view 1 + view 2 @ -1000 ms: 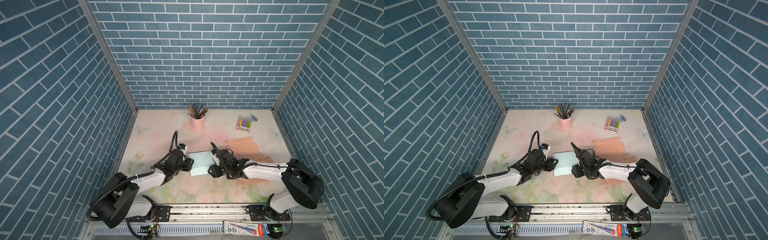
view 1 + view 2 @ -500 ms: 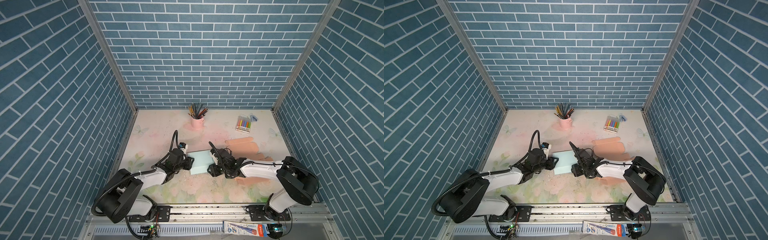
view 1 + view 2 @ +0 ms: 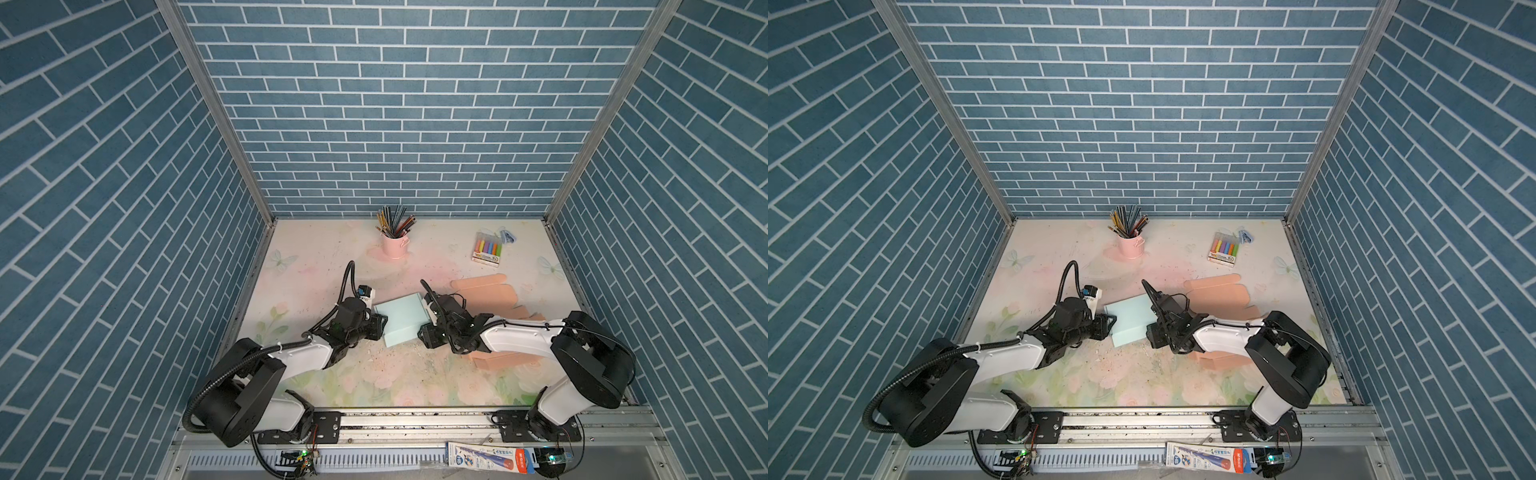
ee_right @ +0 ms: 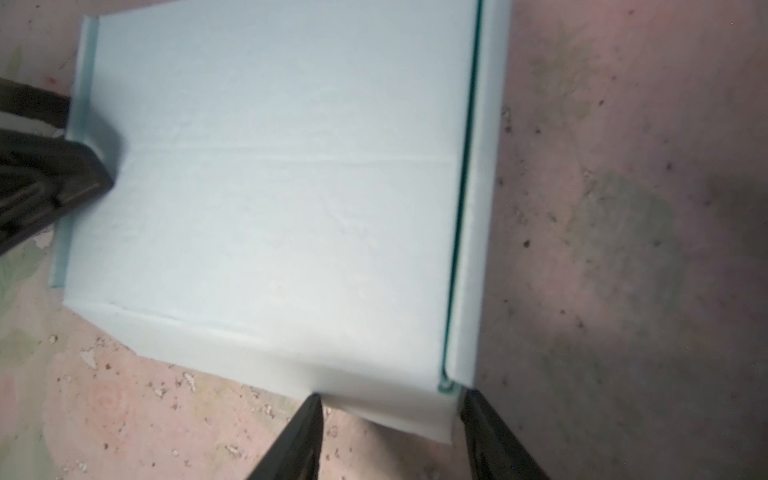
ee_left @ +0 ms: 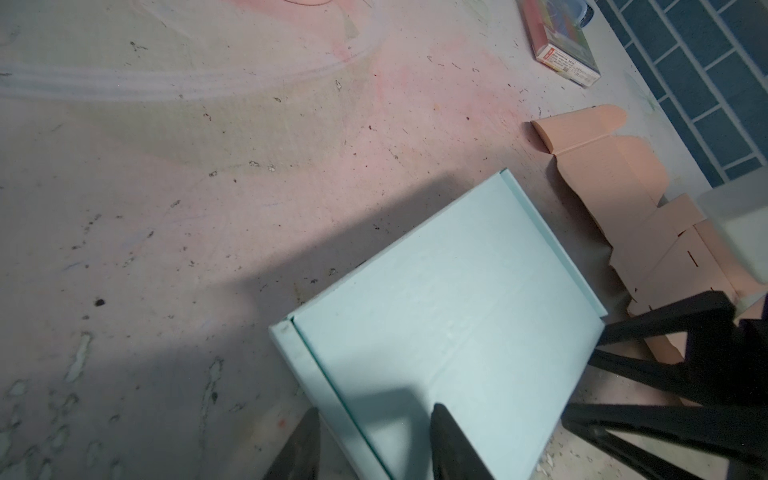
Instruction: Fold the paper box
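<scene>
Paper box [image 3: 401, 318], pale blue, lid down, left jaws spread astride edge, right jaws spread at corner

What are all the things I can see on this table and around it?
paper box: one, light blue, closed, middle of the table
flat cardboard sheet: one, peach, unfolded, right of the box
cup: one, pink, back middle
pencils: a bunch, mixed colours, standing in the cup
highlighter pack: one, multicoloured, back right
small blue object: one, beside the pack; too small to name
packet: one, blue and red, on the front rail
table: one, pale floral print
walls: three, blue brick pattern, around the table
left end effector: one, black, jaws apart at the box's left edge
right end effector: one, black, jaws apart at the box's near right corner
</scene>
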Controlling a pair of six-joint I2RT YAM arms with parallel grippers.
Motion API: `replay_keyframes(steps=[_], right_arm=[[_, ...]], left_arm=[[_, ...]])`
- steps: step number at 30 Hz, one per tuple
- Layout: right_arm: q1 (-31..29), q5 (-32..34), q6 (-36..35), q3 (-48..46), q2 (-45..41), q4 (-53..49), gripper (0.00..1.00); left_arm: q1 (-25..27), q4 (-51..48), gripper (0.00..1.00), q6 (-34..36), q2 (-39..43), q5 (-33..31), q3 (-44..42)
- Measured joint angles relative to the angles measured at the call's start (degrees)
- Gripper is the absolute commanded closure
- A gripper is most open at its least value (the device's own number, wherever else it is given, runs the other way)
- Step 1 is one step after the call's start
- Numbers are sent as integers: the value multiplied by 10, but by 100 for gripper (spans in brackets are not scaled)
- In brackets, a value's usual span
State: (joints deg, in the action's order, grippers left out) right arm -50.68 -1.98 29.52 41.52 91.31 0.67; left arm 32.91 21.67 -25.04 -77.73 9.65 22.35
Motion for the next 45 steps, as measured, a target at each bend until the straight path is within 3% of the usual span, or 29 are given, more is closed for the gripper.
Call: replay_keyframes(steps=[9, 16, 26, 33, 45], right_arm=[[22, 16, -15, 10, 7, 0, 45], [23, 17, -15, 10, 4, 1, 47], [-9, 17, -13, 1, -33, 2, 57], [-17, 13, -13, -4, -30, 12, 60], [-10, 10, -15, 0, 18, 34, 62]], left_arm=[[-3, -60, 57, 3, 57, 1, -5], [-49, -81, 54, 10, 65, 17, 16], [-94, -68, 49, 36, -57, 67, 133], [-97, -63, 49, 48, -137, 102, 163], [-97, -29, 52, 46, -111, 140, 107]])
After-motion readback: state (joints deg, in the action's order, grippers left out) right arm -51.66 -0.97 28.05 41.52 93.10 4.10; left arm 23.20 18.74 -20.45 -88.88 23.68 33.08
